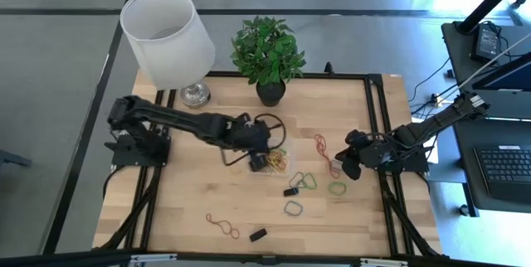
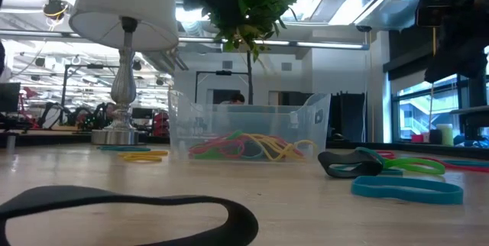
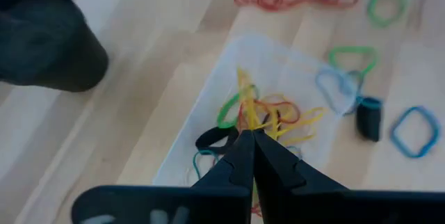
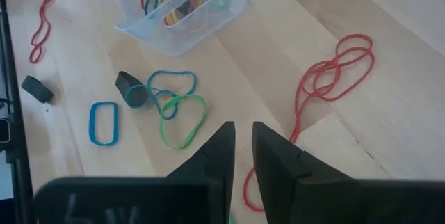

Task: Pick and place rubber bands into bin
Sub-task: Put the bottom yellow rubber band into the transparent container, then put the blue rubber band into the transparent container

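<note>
Above bin (image 3: 278,64), left pincer (image 3: 252,135) closed, empty; rubber bands (image 3: 268,116) heaped directly beneath. Right pincer (image 4: 243,137) slightly parted, empty.

Light wood counter (image 1: 191,217), dark frame rails along edges. Far edge: lamp (image 1: 170,39) near left corner, potted plant (image 1: 267,51) at middle. Centre: clear bin (image 1: 270,164) holding rubber bands (image 1: 275,163). Loose bands right of bin: red (image 1: 323,151), green (image 1: 337,188), blue (image 1: 294,209). Near edge: red band (image 1: 222,224), small black piece (image 1: 258,235).
</note>
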Controlling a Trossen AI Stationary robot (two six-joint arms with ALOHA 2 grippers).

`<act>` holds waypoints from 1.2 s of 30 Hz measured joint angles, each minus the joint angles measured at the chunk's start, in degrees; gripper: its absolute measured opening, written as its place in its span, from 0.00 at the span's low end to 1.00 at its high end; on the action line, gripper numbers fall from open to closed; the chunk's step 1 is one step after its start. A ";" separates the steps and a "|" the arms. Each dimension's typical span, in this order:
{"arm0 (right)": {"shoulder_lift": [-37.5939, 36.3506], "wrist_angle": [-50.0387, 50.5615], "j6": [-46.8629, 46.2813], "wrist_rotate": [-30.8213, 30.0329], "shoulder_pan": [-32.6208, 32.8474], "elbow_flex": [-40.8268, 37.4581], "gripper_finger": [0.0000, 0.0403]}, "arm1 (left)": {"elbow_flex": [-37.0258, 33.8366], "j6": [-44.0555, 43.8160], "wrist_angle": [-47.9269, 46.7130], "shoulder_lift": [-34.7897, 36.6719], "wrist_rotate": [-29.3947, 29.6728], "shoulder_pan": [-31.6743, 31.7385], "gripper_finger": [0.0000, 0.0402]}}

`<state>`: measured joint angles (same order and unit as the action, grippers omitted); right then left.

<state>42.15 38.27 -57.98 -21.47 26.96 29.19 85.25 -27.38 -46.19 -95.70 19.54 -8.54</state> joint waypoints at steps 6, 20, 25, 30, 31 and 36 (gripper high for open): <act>0.09 -1.01 -0.02 -0.07 0.01 0.02 0.14 | 0.00 3.35 -0.29 -8.09 -4.04 3.00 0.00; 0.69 -1.20 0.16 -0.04 0.02 0.04 0.14 | -0.02 -3.13 -12.58 -14.93 -4.76 4.92 0.01; 0.86 -1.98 1.25 -0.04 0.02 -0.26 0.14 | -0.02 -3.37 -10.95 -14.93 -4.65 4.92 0.01; 0.87 -4.98 1.25 0.00 0.02 -2.26 0.14 | 0.00 -3.37 -10.56 -14.93 -4.64 4.92 0.05; 0.87 -5.49 1.23 0.04 0.00 -2.63 0.14 | 0.00 -3.37 -10.56 -14.93 -4.64 4.92 0.07; 0.87 -7.41 1.16 0.09 0.02 -3.48 0.14 | 0.00 -2.95 -10.59 -14.93 -4.29 4.90 0.19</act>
<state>43.03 30.86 -56.82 -21.39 26.98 25.71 85.25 -30.33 -56.77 -110.63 15.25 -3.64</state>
